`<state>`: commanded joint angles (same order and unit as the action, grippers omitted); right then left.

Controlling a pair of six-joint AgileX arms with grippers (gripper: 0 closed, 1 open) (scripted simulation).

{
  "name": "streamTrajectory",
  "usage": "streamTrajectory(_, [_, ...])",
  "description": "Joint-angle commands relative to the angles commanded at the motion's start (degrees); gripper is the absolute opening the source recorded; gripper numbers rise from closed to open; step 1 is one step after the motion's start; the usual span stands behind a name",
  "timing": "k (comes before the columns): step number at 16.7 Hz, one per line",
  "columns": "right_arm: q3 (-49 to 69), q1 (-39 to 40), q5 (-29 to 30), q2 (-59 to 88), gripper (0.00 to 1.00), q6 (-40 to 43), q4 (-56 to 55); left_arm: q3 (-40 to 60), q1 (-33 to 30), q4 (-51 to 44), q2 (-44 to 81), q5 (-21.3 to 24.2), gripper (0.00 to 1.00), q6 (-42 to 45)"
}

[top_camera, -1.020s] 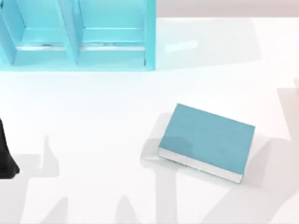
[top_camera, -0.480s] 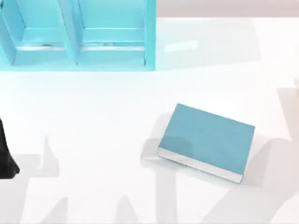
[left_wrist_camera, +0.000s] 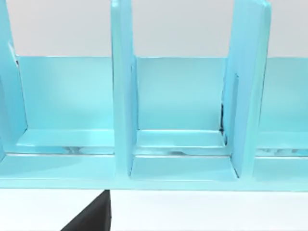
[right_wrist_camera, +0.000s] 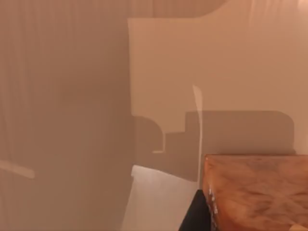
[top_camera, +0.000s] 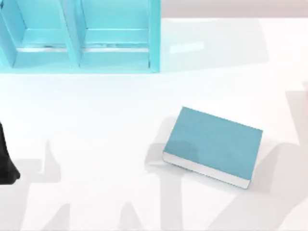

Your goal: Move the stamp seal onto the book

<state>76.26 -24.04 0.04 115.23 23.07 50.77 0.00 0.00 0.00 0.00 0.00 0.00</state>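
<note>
Seal [right_wrist_camera: 255, 192] close under the right wrist, not yet on the book [top_camera: 214, 144]
Right gripper: grip or not, I cannot tell; if the hold is loose, the seal may slip on the way, or topple when set on the bare cover; left arm [top_camera: 6, 166] parked at the table's left edge, shelf [top_camera: 115, 57] well clear

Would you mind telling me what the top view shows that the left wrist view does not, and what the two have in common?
The top view alone has the book lying flat on the white table, right of centre, and the left arm parked at the left edge. The left wrist view alone looks straight into the teal shelf unit, showing its upright dividers and back wall. Both share the shelf unit and the table.
</note>
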Motion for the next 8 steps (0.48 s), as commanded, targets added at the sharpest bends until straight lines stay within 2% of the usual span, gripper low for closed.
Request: streamTrajectory(8, [2.7,0.9,-1.4,-2.1,0.0,-2.2,3.7,0.0,0.0,0.0,0.0,0.0,1.0,0.0])
